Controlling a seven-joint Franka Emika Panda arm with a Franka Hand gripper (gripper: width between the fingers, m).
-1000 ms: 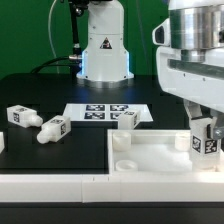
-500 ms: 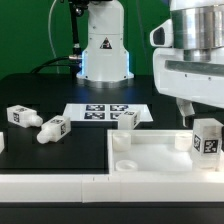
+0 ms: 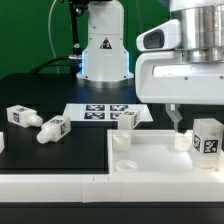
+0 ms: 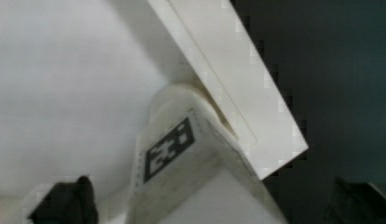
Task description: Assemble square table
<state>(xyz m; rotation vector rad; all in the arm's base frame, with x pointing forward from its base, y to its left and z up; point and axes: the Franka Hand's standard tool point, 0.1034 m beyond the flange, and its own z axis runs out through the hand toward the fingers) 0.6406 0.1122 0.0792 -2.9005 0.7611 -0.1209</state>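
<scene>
Wrist view gives us both dark fingers point(image 4: 65, 202) spread wide, with the tagged leg point(image 4: 186, 150) between them, clear of both and standing against the raised rim of the square slab point(image 4: 225, 70). In the exterior view we see only one finger, hanging above the slab just beside the upright leg. Two loose legs point(image 3: 52, 128) lie close together on the tabletop point(image 3: 35, 90).
</scene>
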